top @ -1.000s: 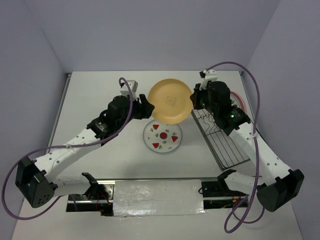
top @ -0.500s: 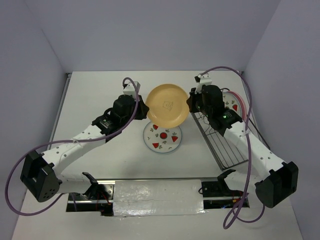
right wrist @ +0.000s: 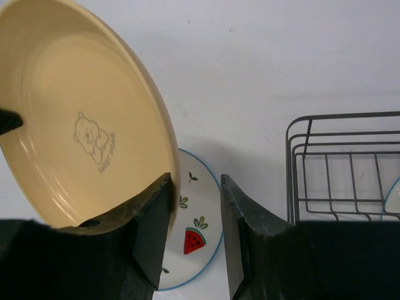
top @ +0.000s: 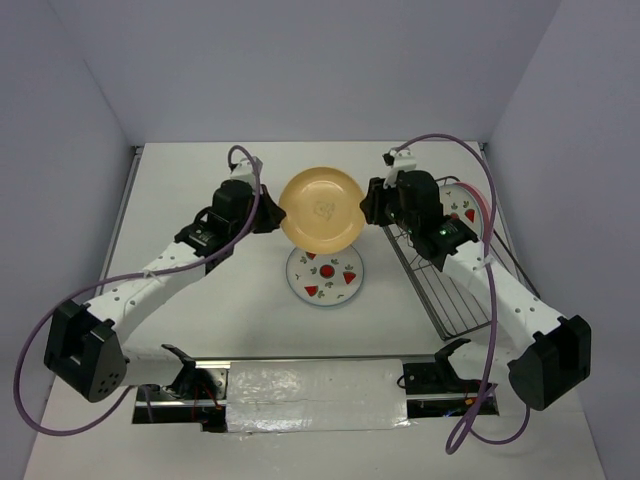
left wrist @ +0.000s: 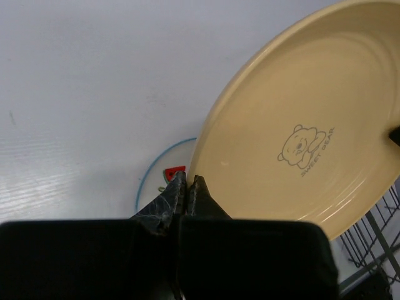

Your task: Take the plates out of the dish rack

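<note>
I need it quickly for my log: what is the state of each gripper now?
Left gripper: shut on the rim of the yellow plate.
Right gripper: open; the plate's rim lies against one finger, not clamped.

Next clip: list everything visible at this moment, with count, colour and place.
yellow plate: one, yellow-orange with bear print, in the air between both grippers
fruit-marked plate: one, white with red fruit marks, flat on the table
rack plate: one, white with red marks, at the rack's far end
pink plate: one, only its rim shows, behind the rack plate
dish rack: one, dark wire, table's right side
table: one, white
cables: two, purple, one per arm
left gripper: shut on the yellow plate's rim
right gripper: open, rim between its jaws
</note>
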Tool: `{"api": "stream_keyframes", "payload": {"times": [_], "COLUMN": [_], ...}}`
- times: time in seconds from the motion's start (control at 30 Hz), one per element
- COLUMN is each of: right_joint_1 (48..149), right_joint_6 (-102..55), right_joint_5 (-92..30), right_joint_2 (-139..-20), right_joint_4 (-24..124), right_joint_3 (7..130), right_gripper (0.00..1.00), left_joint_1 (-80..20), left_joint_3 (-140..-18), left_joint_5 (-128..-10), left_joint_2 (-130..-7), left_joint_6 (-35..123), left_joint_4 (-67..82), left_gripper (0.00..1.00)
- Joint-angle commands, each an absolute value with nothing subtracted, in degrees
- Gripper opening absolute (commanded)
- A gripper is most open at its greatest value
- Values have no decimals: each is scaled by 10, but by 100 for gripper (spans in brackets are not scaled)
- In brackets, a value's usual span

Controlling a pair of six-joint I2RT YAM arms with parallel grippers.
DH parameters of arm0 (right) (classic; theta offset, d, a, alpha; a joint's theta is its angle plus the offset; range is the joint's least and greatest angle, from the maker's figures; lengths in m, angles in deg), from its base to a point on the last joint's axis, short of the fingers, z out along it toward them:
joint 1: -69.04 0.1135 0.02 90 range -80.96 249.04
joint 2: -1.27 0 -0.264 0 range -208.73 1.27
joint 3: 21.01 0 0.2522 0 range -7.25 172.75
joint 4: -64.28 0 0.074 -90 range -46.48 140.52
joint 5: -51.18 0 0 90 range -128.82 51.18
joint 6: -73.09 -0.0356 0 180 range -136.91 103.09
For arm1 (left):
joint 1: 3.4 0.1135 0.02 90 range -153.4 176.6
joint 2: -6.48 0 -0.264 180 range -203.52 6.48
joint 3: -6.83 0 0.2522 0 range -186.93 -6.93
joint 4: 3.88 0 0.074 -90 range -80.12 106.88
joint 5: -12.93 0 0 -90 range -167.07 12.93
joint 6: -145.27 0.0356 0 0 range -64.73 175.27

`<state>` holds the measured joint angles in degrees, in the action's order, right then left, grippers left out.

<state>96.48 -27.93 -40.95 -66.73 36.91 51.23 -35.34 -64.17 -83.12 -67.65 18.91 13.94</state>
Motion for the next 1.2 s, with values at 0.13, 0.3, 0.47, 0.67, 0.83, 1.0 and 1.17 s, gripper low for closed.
{"api": "stream_keyframes", "payload": {"times": [0.13,0.3,0.47,0.67,0.83,1.0,1.17], "right_joint_1": [967,968,968,968,968,967,968], "right_joint_6": [-266,-253,-250,-266,-266,-267,-267], "right_joint_5": [-422,-423,-421,-418,-420,-429,-427], "right_joint_2": [-646,-618,-592,-602,-600,-584,-581], "right_joint_4": [397,393,402,393,391,398,400], "right_joint_3": [497,479,454,463,458,446,445], "right_gripper": [46,49,50,51,52,52,52], "left_joint_1": [-266,-209,-175,-149,-144,-144,-143], "left_joint_3": [-617,-572,-498,-451,-420,-398,-382], "left_joint_5": [-801,-855,-927,-931,-952,-989,-1024], "left_joint_2": [-616,-579,-548,-552,-544,-534,-525], "left_joint_6": [148,114,74,66,43,13,-1], "left_joint_4": [125,159,155,137,139,163,171], "left_gripper": [0,0,0,0,0,0,0]}}
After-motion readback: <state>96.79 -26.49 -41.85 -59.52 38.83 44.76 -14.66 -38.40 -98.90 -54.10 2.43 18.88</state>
